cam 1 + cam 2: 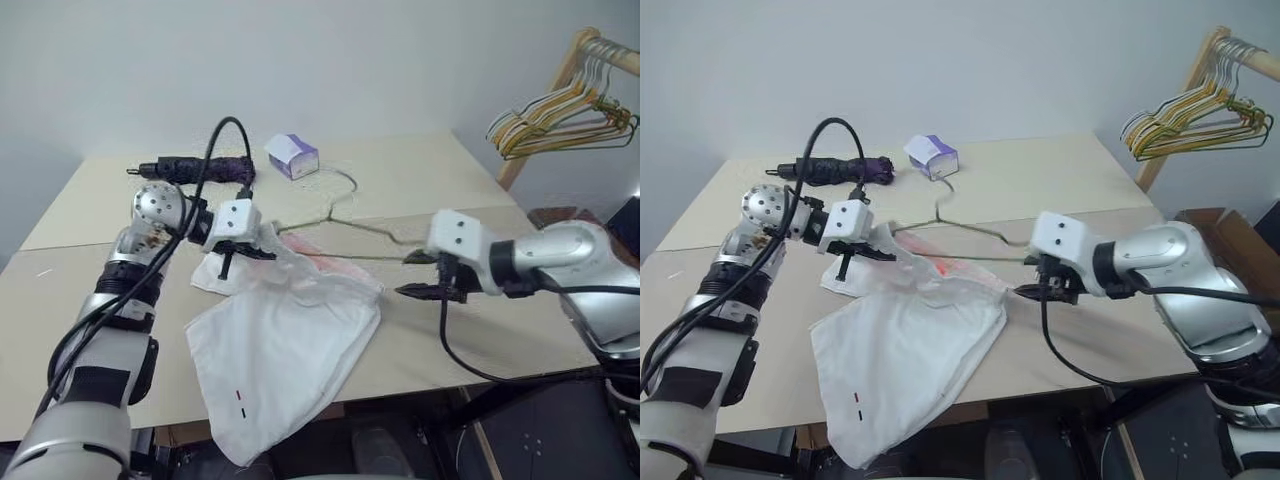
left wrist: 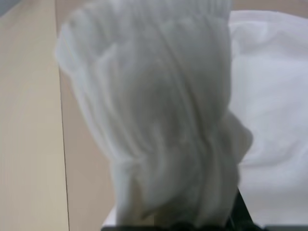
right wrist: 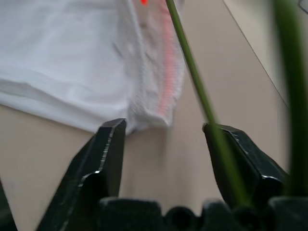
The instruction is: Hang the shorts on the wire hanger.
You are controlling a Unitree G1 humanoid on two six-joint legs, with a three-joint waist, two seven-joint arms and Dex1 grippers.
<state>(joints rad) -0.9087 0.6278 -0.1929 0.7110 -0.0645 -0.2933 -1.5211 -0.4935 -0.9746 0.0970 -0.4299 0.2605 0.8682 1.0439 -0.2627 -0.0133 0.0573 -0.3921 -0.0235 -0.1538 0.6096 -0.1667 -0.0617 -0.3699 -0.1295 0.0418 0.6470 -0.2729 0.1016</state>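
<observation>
left end effector (image 1: 243,252) pinches the waistband of the shorts (image 1: 280,360), which sprawl on the worktop (image 1: 420,190) over its front edge; right end effector (image 3: 163,139) stands wide beside the wire hanger (image 1: 350,225); threading not yet done.

White shorts (image 1: 285,350) draped off table edge; wire hanger (image 1: 350,225) flat behind.

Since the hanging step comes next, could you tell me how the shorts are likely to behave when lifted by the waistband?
The shorts will probably hang limp: the cloth bunches in folds where the left gripper is shut on the waistband. They look thin and light, so likely easy to lift. One leg already droops over the table edge, so they may slide when tugged.
</observation>
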